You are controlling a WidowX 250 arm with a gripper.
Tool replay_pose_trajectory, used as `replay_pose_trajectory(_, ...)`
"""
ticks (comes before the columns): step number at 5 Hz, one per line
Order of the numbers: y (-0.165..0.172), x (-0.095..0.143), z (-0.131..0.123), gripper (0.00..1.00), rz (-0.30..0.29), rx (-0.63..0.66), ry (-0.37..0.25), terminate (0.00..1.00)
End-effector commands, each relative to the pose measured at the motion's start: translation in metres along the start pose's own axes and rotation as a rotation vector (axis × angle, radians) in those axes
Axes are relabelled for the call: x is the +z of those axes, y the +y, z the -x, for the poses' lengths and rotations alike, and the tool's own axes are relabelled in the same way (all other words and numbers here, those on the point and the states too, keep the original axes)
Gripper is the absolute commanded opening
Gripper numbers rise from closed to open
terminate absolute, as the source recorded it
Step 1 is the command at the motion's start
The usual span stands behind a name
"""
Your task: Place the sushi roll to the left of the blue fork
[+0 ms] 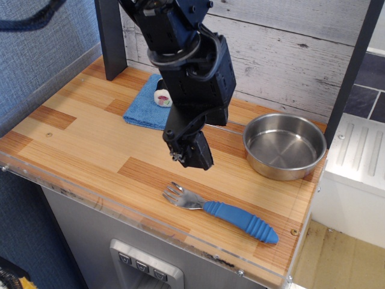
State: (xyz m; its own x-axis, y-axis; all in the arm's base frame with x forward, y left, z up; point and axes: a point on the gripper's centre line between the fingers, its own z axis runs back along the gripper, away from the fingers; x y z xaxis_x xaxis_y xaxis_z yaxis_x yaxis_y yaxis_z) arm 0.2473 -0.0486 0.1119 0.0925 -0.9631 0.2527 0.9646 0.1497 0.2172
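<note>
Gripper (pixel 191 152) hangs empty, seemingly closed, above the table (pixel 90 144), with the roll (pixel 162 96) on the cloth (pixel 144 108) at its 11 o'clock and the fork (pixel 222 211) at 5.

One view only, so no overlap w/ another could be given. The cam was set above and in front of the counter (pixel 90 150), off the near-right corner, and was tilted down and aimed twd the planked back wall (pixel 289 48). The counter was seen at an angle, near edge along the bottom-left, right end by the steel bowl (pixel 284 146). It was placed fairly close: the counter filled most of the frame, and the arm was cut off at the top.
</note>
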Motion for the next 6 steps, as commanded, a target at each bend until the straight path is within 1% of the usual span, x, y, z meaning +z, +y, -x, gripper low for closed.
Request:
replay_pose_trajectory(1,0.0,0.0,0.0,1.0,0.0,0.0,0.0,0.0)
replay_pose_trajectory(2,0.025,-0.002,0.024,1.0,0.005,0.124,0.033,0.0)
replay_pose_trajectory(3,0.049,-0.007,0.045,1.0,-0.014,0.251,0.052,0.0)
replay_pose_trajectory(4,0.069,-0.009,0.067,1.0,-0.057,0.383,0.071,0.0)
replay_pose_trajectory(5,0.091,-0.015,0.087,1.0,-0.067,0.46,0.081,0.0)
replay_pose_trajectory(6,0.114,-0.02,0.104,1.0,-0.08,0.482,0.088,0.0)
